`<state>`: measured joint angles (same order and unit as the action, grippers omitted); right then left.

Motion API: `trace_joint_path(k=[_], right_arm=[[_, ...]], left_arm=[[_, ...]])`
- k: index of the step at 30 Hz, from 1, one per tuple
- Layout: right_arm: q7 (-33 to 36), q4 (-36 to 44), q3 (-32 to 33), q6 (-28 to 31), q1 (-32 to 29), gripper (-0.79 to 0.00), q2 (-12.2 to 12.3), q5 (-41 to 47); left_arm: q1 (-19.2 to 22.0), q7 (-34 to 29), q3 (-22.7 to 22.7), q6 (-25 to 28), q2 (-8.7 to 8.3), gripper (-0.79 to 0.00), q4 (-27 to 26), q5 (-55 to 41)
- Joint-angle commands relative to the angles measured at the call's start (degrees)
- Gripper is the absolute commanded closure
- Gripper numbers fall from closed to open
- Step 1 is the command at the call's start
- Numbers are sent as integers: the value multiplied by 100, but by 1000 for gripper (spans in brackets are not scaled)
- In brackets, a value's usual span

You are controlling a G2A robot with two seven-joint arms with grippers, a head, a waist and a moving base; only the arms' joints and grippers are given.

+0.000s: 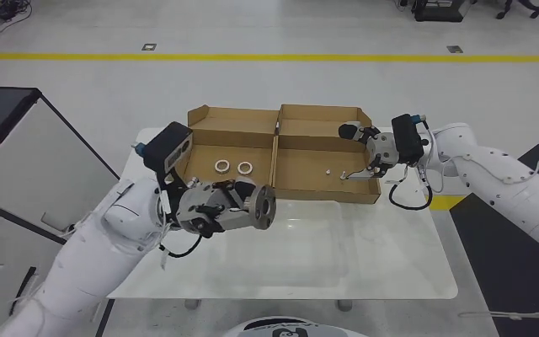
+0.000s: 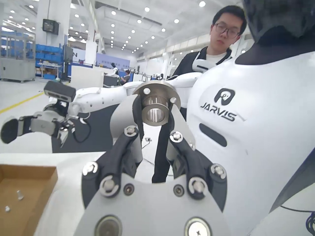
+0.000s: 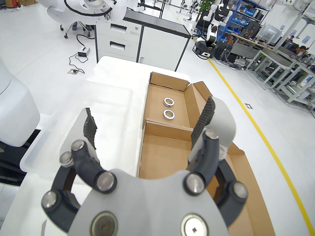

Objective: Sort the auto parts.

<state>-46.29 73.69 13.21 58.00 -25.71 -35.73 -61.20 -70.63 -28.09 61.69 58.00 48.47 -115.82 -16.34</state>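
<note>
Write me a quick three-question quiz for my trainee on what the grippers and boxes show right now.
1. True or false: the right gripper is open and holds nothing.
2. What does the left gripper grip? A) a flanged metal sleeve B) a ring C) a screw
3. Fill in: the cardboard box nearer the left arm holds ___ metal rings.
Key: 1 true; 2 A; 3 two.
</note>
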Motion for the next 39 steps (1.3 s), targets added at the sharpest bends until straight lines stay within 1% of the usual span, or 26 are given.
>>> trace_joint_path(k=[1,4,9,13,15,17,18,28,32,39], right_arm=[[0,0,0,0,0,-785,0,0],[0,0,0,0,0,-785,0,0],[0,0,0,0,0,-785,0,0],[0,0,0,0,0,-785,0,0],[0,0,0,0,0,-785,0,0],[0,0,0,0,0,-785,0,0],[0,0,0,0,0,-785,0,0],[0,0,0,0,0,-785,0,0],[0,0,0,0,0,-785,0,0],[0,0,0,0,0,-785,0,0]], left_arm=[[-73,1,54,0,88,0,-38,-196],[-207,-79,170,0,226,0,-66,-526],[-468,-508,488,0,505,0,-108,-1330],[-695,-1273,864,0,795,0,-93,-2309],[-816,-1819,1107,0,964,0,-27,-2879],[-910,-1821,1284,0,1111,0,-17,-3009],[-932,-1821,1337,0,1154,0,-19,-2988],[-932,-1821,1337,0,1154,0,-19,-2988],[-986,-1567,1313,-133,1182,0,-167,-3000],[-1165,-1418,1217,-58,1227,0,-331,-3531]])
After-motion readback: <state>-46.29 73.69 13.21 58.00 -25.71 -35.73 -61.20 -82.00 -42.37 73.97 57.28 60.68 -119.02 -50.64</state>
